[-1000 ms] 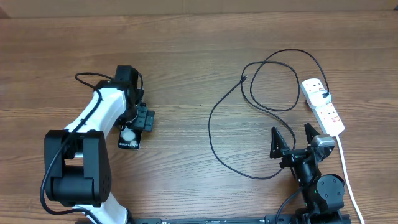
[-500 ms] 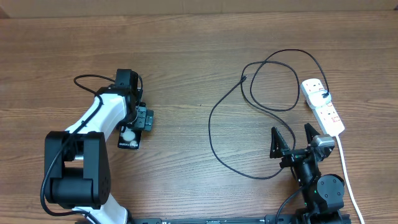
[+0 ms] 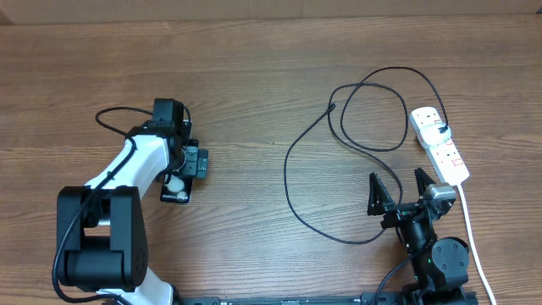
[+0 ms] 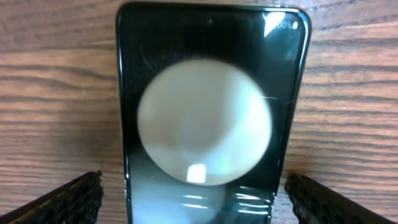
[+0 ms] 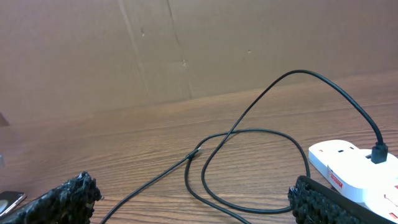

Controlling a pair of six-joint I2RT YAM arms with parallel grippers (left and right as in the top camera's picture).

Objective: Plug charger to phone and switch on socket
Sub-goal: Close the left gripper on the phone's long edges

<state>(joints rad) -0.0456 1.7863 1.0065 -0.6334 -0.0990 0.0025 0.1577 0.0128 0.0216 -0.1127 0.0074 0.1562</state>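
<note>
Table (image 3: 254, 68): all task things lie on it, nothing joined to phone (image 4: 211, 124) yet.
Left gripper (image 4: 199, 204): fingers spread, one on each side of phone, no contact visible. Phone lies flat, face up, left part of table.
Right gripper (image 3: 395, 182): spread, empty, near socket (image 3: 440, 144) at right side.
Charger (image 3: 286, 174): plug seated in socket, this part looks done. Connector tip (image 3: 333, 107) lies free, well apart from phone.
Remaining, in my judgement: bring tip to phone, insert, press switch. Switch position: cannot tell.
</note>
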